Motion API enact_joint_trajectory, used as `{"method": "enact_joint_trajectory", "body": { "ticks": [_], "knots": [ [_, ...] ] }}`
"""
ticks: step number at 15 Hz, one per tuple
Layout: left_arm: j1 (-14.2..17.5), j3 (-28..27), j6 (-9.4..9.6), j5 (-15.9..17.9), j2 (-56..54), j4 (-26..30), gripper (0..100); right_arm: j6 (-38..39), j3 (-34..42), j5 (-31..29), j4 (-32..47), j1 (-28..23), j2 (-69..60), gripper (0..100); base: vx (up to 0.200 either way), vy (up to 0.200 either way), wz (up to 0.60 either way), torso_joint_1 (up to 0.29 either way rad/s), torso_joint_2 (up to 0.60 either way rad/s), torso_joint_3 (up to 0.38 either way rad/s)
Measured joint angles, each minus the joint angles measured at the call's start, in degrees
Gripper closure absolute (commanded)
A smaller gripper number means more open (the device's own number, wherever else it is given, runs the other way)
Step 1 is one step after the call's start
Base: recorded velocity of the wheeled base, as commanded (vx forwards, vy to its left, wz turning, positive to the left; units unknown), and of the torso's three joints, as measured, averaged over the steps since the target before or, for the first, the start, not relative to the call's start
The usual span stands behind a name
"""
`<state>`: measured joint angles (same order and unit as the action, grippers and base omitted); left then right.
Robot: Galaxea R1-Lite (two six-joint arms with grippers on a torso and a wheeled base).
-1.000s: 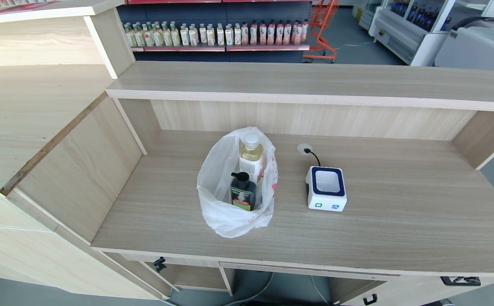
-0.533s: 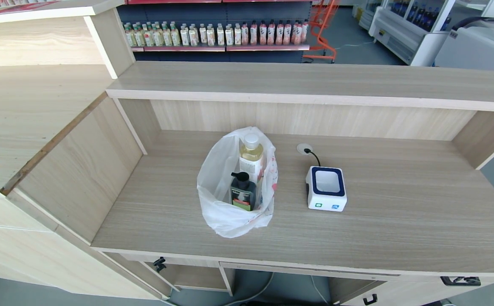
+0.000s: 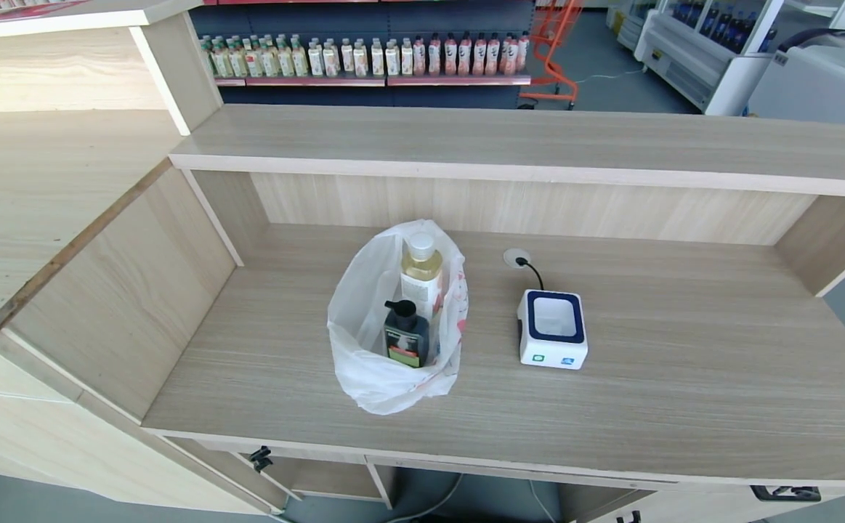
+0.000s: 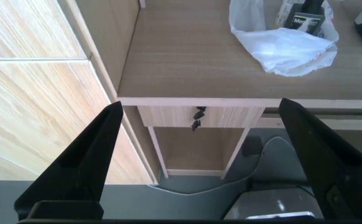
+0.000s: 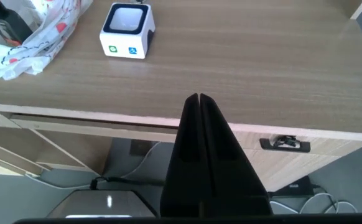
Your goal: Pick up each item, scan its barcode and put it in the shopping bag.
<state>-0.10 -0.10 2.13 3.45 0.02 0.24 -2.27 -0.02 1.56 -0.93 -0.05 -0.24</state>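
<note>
- Nothing on the counter (image 3: 684, 378) has moved; only the head camera has shifted slightly.
- The white shopping bag (image 3: 364, 363) stands open mid-counter, holding an upright pale drink bottle (image 3: 421, 280) and a dark pump bottle (image 3: 405, 338) in front of it; their labels are too small to read.
- The scanner (image 3: 551, 328) sits near the bag, with green and blue icons on its front.
- The left gripper (image 4: 201, 104) is in front of the counter edge, fingers wide apart and empty.
- The right gripper (image 5: 198, 99) has its fingers pressed together on nothing.

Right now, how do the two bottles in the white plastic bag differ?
The black pump-top bottle is shorter and opaque; the clear bottle of pale yellow liquid is taller and see-through. The black one has a pump head, the clear one a white cap. Both stand upright in the white plastic shopping bag.
</note>
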Motion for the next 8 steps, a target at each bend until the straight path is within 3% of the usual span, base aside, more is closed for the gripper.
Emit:
{"method": "enact_joint_trajectory", "body": {
  "ticks": [3, 8],
  "knots": [
    [0.0, 0.0, 0.68, 0.0, 0.0, 0.0, 0, 0.0, 0.0, 0.0, 0.0, 0.0, 0.0, 100, 0.0, -0.2, 0.0, 0.001, 0.0, 0.002],
    [0.0, 0.0, -0.52, 0.0, 0.0, 0.0, 0, 0.0, 0.0, 0.0, 0.0, 0.0, 0.0, 100, 0.0, 0.0, 0.0, 0.0, 0.0, 0.0]
  ]
}}
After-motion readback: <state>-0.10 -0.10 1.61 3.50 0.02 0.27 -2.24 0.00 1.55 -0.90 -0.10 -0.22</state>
